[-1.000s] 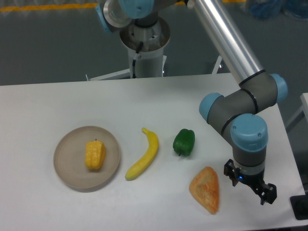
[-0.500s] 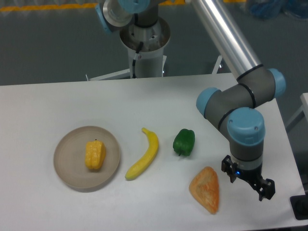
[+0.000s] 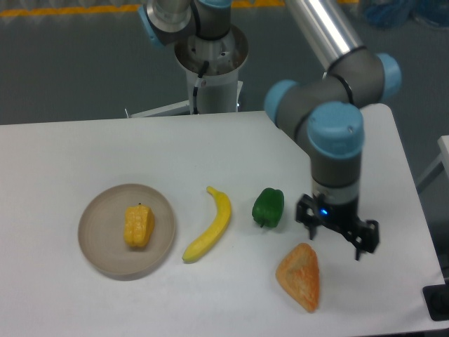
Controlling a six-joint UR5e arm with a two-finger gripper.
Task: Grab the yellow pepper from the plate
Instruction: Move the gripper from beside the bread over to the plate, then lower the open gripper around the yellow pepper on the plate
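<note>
White table [image 3: 105, 147] — grey floor [image 3: 70, 63] behind, yellow stripe [image 3: 63, 10]

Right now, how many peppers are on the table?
2. The yellow pepper lies on the plate at left; the green pepper sits on the table right of the banana. None look hidden.

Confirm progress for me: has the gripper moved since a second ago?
Yes. The gripper shifted left and up-frame, nearer the green pepper.

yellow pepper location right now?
Camera view, left side of the table: the yellow pepper lies on the plate, with the banana just to its right.
</note>
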